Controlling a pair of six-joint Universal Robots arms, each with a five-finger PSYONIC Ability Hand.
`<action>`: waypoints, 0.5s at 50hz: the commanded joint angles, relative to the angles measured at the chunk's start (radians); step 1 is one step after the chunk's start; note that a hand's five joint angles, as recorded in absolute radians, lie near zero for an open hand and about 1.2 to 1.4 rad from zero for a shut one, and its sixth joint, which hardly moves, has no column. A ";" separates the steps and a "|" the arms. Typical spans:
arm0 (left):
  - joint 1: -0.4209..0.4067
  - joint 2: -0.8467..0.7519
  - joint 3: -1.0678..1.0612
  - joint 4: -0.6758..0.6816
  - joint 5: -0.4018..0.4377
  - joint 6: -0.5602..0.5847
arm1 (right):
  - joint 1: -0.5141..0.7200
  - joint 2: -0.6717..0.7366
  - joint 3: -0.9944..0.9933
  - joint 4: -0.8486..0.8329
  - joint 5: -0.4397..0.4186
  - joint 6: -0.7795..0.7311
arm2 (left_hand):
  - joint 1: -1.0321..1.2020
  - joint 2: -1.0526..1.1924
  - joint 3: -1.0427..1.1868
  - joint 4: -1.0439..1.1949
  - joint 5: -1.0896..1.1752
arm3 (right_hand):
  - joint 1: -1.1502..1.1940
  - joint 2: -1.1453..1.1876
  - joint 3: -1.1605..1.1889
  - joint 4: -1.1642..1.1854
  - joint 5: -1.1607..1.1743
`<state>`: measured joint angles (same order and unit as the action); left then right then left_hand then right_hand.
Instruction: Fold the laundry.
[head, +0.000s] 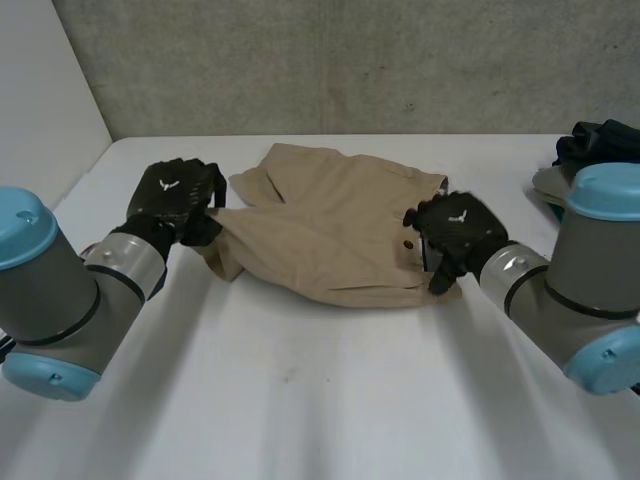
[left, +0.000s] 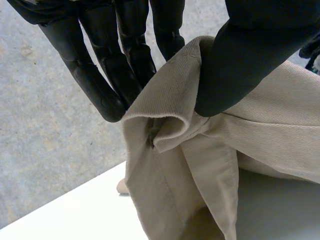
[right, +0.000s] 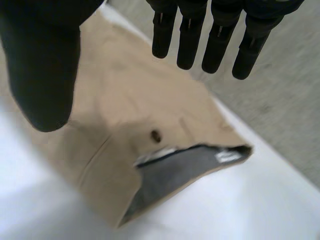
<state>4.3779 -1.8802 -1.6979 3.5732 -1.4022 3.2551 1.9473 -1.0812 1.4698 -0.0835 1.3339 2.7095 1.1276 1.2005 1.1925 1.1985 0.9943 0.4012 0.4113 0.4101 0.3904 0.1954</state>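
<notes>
My left hand (head: 175, 195) is pinching an edge of the tan shorts (head: 330, 225), thumb against fingers — my right hand (head: 455, 225) is hovering over the waistband (right: 190, 160), fingers apart

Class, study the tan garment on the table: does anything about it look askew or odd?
The tan garment lies rumpled. By the right robot hand, the flap beside its button is turned open, showing grey lining; the left robot hand pinches a bunched edge.

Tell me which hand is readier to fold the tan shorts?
Left, probably. The left hand pinches an edge of the tan shorts, so it could lift and fold. The right hand is open over the buttoned end, gripping nothing.
</notes>
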 joint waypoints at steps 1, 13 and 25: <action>-0.005 0.013 0.011 -0.004 -0.017 -0.017 | 0.005 0.118 -0.060 0.062 -0.007 -0.048 | 0.269 0.196 0.204 0.198 0.227 | 0.017 0.007 0.008 0.028 0.048; 0.005 0.049 -0.063 -0.100 -0.021 -0.034 | 0.002 0.153 -0.025 -0.007 0.039 -0.013 | 0.269 0.196 0.204 0.198 0.227 | 0.995 0.985 0.986 1.006 1.026; -0.047 0.170 -0.239 -0.457 0.017 0.156 | -0.113 -0.141 0.139 0.325 0.024 -0.270 | 0.269 0.196 0.204 0.198 0.227 | 0.995 0.985 0.986 1.006 1.026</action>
<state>4.3655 -1.7497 -1.8652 3.2743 -1.3960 3.2974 1.9013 -1.1445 1.5613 0.0329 1.3672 2.5901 1.1276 1.2005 1.1925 1.1984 0.9943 1.0763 1.1770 1.1862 1.1940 1.0107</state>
